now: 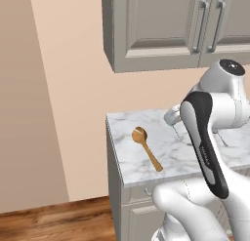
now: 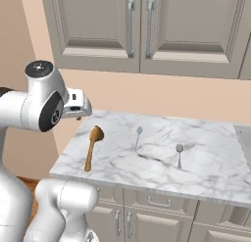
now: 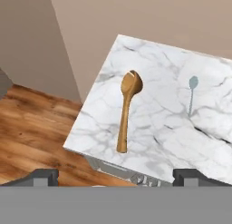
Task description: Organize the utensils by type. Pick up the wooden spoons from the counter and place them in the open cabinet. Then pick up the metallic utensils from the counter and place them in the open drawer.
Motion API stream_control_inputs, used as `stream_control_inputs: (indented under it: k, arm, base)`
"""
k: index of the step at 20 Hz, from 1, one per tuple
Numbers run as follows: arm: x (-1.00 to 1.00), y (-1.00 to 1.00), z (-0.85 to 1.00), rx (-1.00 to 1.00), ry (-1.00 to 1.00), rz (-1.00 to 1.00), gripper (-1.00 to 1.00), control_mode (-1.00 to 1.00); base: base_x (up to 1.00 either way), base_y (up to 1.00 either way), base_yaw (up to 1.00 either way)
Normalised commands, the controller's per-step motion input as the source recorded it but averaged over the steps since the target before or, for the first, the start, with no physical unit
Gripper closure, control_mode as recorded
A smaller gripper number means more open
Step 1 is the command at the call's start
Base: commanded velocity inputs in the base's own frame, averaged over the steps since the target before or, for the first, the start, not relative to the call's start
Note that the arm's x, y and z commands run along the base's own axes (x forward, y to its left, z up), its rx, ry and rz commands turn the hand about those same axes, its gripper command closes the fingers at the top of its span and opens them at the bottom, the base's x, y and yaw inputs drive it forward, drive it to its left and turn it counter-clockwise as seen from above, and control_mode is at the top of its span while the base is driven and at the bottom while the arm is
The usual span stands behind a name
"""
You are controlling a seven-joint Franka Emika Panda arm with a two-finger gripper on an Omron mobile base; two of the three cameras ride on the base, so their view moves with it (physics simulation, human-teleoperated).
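A large orange-brown wooden spoon (image 3: pixel 126 110) lies on the white marble counter (image 3: pixel 158 132) near its left end, bowl toward the wall. It also shows as the wooden spoon (image 1: pixel 146 148) (image 2: pixel 92 147) in both base views. To its right lie a pale teal spoon (image 2: pixel 138 136) (image 3: pixel 192 93) and, farther right, a silver-grey spoon (image 2: pixel 179 155). My gripper (image 3: pixel 117 177) hangs above the counter's left front corner, open, its fingertips (image 3: pixel 45 177) wide apart with nothing between them. The smaller tan spoon and the open drawer are out of view.
Closed grey-beige upper cabinets (image 2: pixel 130 25) hang over the counter. A shut drawer front with a bar handle (image 2: pixel 158 202) sits under the slab. Left of the counter's edge (image 1: pixel 108 137) are a beige wall and wooden floor (image 3: pixel 31 123).
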Motion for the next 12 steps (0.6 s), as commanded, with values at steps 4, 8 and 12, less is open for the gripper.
stream_control_inputs:
  k: [4,8,12]
  arm:
    - [0.09,0.08,-0.60,0.04,0.12,0.00,-1.00,-1.00]
    - [0.12,0.15,-0.59,0.00,0.18,0.00,-1.00,-1.00]
    - [0.25,0.12,-0.36,0.00,0.32,0.00,-1.00,-1.00]
  base:
    - [0.00,0.00,0.00]
    - [0.00,0.00,0.00]
    - [0.00,0.00,0.00]
